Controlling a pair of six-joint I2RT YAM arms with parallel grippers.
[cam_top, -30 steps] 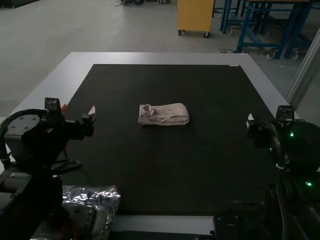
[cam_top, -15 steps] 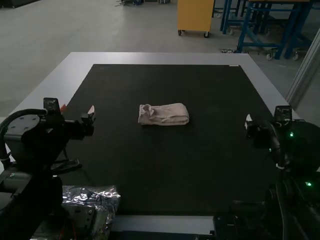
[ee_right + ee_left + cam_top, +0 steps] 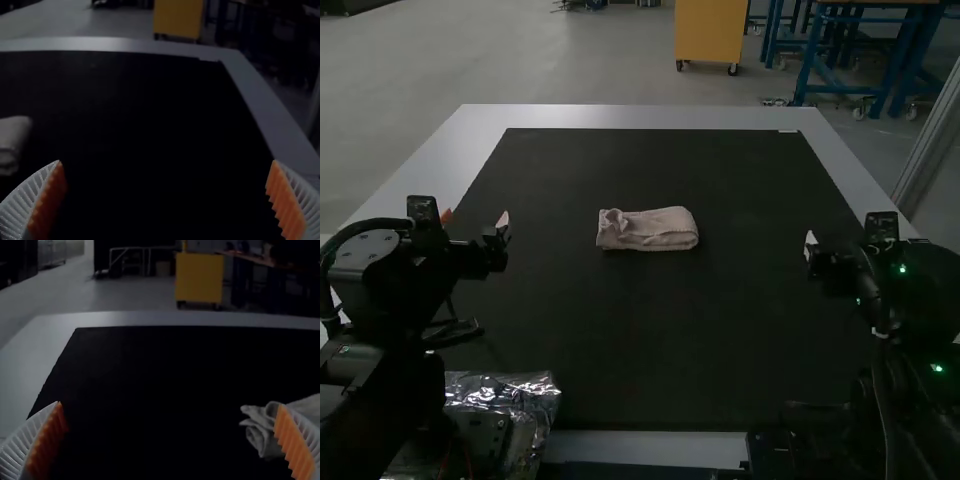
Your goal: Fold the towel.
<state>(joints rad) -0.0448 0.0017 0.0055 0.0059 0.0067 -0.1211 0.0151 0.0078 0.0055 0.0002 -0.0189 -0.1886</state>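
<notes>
The pinkish towel (image 3: 648,229) lies folded into a small rectangular bundle on the dark mat, its left end a little bunched. My left gripper (image 3: 501,232) is held over the mat's left side, well apart from the towel. My right gripper (image 3: 811,247) is above the right side, also away from it. In the left wrist view my left gripper (image 3: 172,440) has its fingers wide apart, with the towel (image 3: 265,432) farther off behind one finger. In the right wrist view my right gripper (image 3: 167,200) stands open too, and the towel (image 3: 12,142) is partly visible.
The black mat (image 3: 650,340) covers most of the light-coloured table (image 3: 630,116). A crinkled silvery bag (image 3: 525,395) lies by the left arm's base at the near edge.
The right gripper has shifted slightly leftward in the high view. The left arm and the towel have kept still.
</notes>
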